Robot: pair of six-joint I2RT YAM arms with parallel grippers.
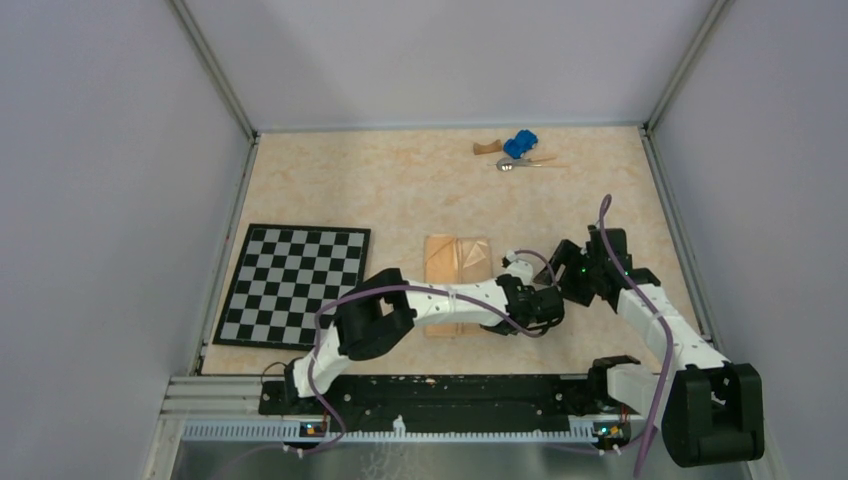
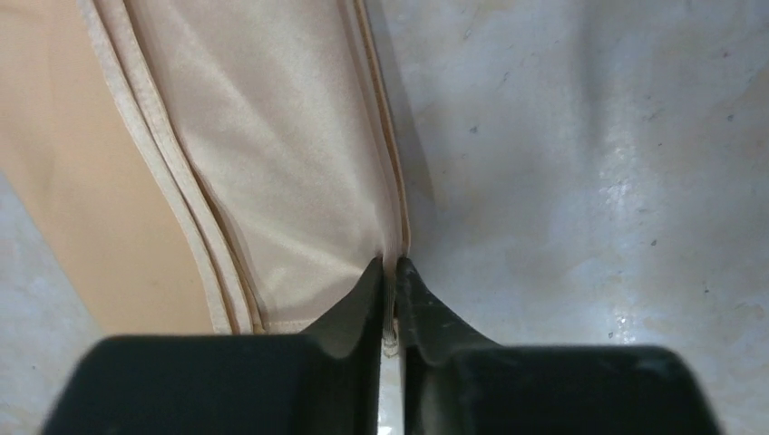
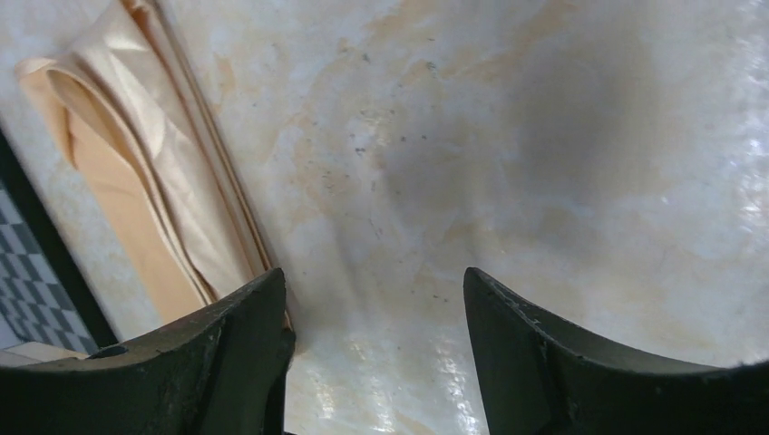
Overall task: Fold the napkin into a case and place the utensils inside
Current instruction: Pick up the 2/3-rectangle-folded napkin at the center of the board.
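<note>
The peach-orange napkin [image 1: 457, 262] lies folded into a narrow layered strip at the table's middle, partly under my left forearm. My left gripper [image 1: 512, 272] is shut on the napkin's right hem; in the left wrist view the jaws [image 2: 390, 265] pinch the thin edge of the cloth [image 2: 272, 163]. My right gripper [image 1: 553, 268] is open and empty just right of the strip; in the right wrist view [image 3: 374, 276] bare table lies between its fingers and the napkin [image 3: 136, 163] is to the left. A silver spoon [image 1: 508, 165] lies at the far back.
A black-and-white checkerboard mat [image 1: 295, 285] lies left of the napkin, and its edge shows in the right wrist view [image 3: 23, 263]. A blue toy car [image 1: 520, 145] and a brown wooden block [image 1: 487, 148] sit beside the spoon. Walls enclose the table.
</note>
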